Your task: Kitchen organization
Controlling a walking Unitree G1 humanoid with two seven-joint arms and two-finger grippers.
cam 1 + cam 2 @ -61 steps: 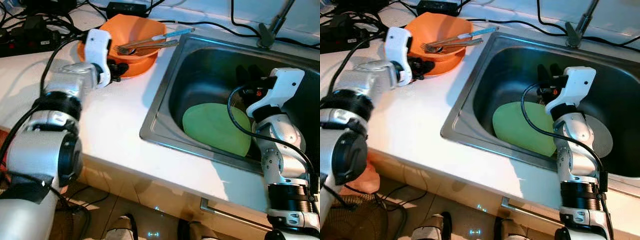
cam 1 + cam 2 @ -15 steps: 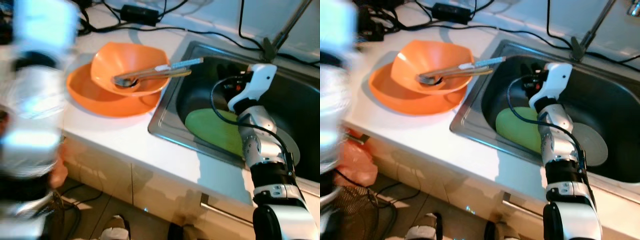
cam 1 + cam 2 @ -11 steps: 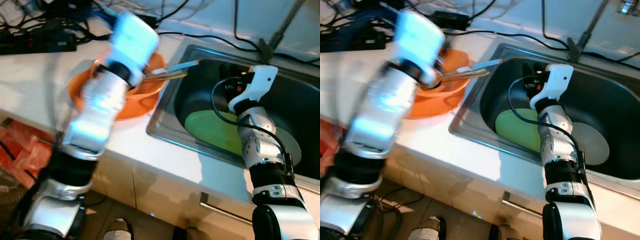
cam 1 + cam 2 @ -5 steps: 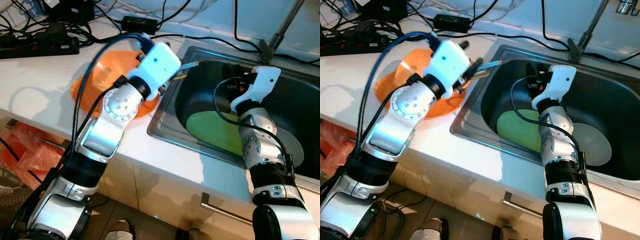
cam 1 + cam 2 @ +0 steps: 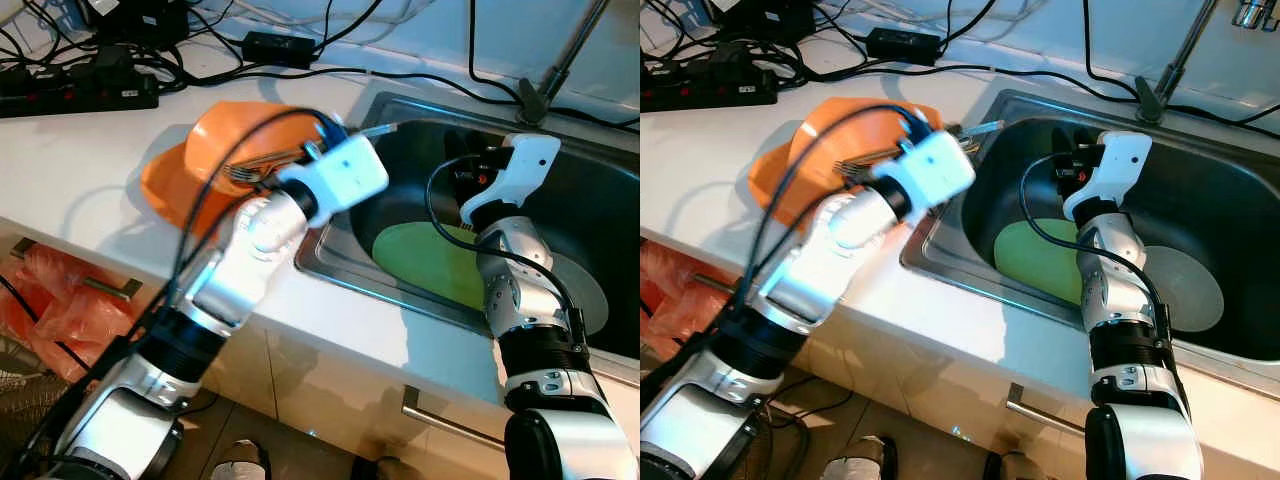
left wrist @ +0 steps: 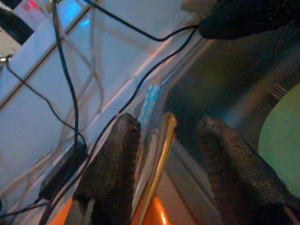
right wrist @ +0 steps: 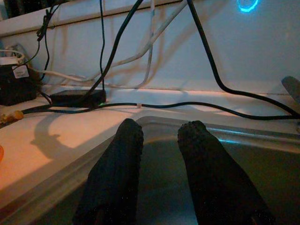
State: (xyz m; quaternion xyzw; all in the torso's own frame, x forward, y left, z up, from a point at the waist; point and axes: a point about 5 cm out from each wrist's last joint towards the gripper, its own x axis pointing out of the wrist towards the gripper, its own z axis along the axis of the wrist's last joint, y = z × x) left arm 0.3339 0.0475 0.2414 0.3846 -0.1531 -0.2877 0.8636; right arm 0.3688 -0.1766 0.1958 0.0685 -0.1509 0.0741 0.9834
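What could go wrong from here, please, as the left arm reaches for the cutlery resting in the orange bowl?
1. The metal cutlery overhangs the steel sink edge; a nudge from the open left gripper might tip it in.
2. The orange bowl sits loosely on an orange plate, so a push could slide or tilt it.
3. Black cables run close behind and could snag the arm.

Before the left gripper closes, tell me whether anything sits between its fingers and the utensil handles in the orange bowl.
Nothing visible does. The left gripper is open, and the utensil handles already lie in the gap between its fingers, past the rim of the orange bowl beside the sink.
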